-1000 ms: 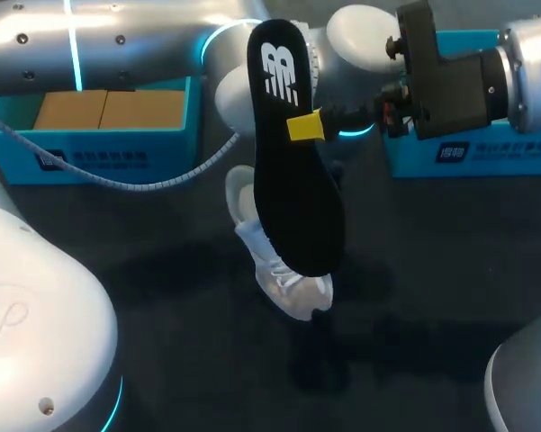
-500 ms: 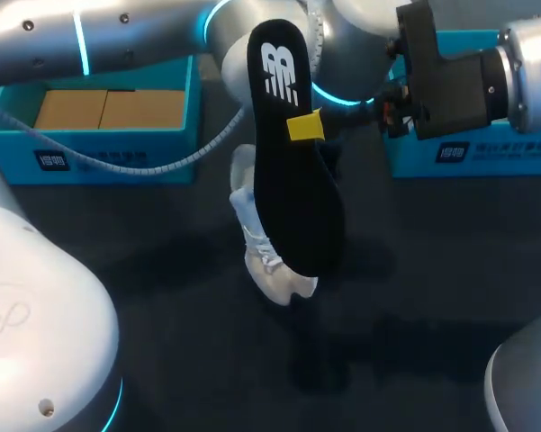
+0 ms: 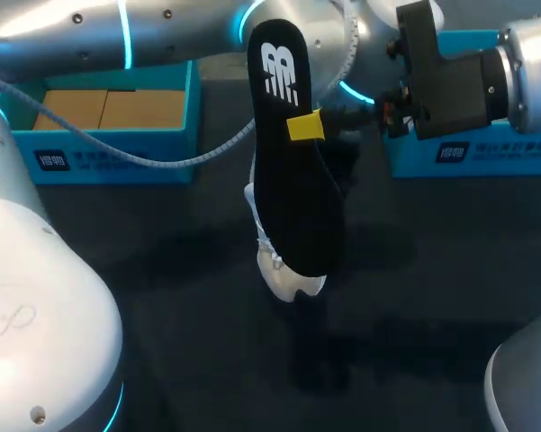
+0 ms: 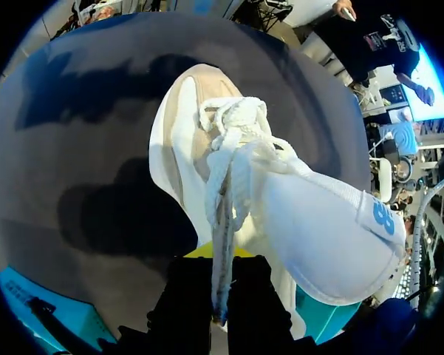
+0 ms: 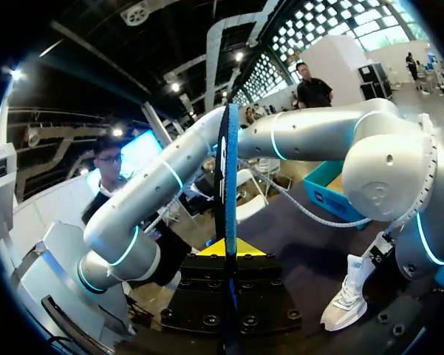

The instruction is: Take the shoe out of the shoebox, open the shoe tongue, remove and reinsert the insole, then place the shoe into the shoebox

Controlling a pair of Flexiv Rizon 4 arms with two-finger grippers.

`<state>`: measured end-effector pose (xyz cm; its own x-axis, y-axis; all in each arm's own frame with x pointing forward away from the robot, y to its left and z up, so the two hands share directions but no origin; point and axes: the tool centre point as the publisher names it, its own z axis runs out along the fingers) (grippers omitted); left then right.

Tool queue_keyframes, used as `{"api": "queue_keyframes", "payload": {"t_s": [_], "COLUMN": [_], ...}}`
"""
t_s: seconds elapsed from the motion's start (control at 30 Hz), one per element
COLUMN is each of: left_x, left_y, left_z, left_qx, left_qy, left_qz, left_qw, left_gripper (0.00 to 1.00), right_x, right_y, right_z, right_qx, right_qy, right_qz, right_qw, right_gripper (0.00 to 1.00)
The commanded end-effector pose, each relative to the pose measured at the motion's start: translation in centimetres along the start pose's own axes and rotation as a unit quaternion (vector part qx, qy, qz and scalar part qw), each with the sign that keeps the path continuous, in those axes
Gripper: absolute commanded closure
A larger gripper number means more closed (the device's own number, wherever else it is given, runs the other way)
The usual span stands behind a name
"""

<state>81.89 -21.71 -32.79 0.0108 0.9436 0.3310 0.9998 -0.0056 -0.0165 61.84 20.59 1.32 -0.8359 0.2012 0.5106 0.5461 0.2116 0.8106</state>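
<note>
A dark bench carries an open blue shoebox at its far left, with brown card inside, and a second blue box at the far right.

Over the middle, the right fingers are closed on the black insole. They pinch one long edge a little above its middle, so it stands on end with the heel up and its printed face towards the head camera. In the right wrist view the insole is edge-on, a thin dark blade rising from between the yellow tips.

Just behind it hangs the white shoe, toe down. I cannot tell whether the toe touches the bench. The left fingers are drawn close together on the shoe at its lacing. A loose lace end trails through the narrow gap between them, and the padded tongue is nearest the camera.
</note>
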Motion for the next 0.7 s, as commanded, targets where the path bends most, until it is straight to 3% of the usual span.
{"api": "queue_keyframes", "payload": {"t_s": [0.03,0.7], "left_x": [-1.1,-2.9], "left_y": [0.3,2.3], "left_z": [0.5,3.6], "left_qx": [0.001,0.013], "left_qy": [0.015,0.067], "left_qz": [0.009,0.041], "left_qw": [1.0,0.997], "left_gripper": [1.0,1.0], "right_x": [-0.1,-0.1], "right_y": [0.2,0.2], "right_z": [0.5,0.5], "right_qx": [0.002,0.002], "right_qy": [-0.001,-0.001], "right_qz": [0.001,0.001], "right_qw": [1.0,1.0], "right_gripper": [1.0,1.0]}}
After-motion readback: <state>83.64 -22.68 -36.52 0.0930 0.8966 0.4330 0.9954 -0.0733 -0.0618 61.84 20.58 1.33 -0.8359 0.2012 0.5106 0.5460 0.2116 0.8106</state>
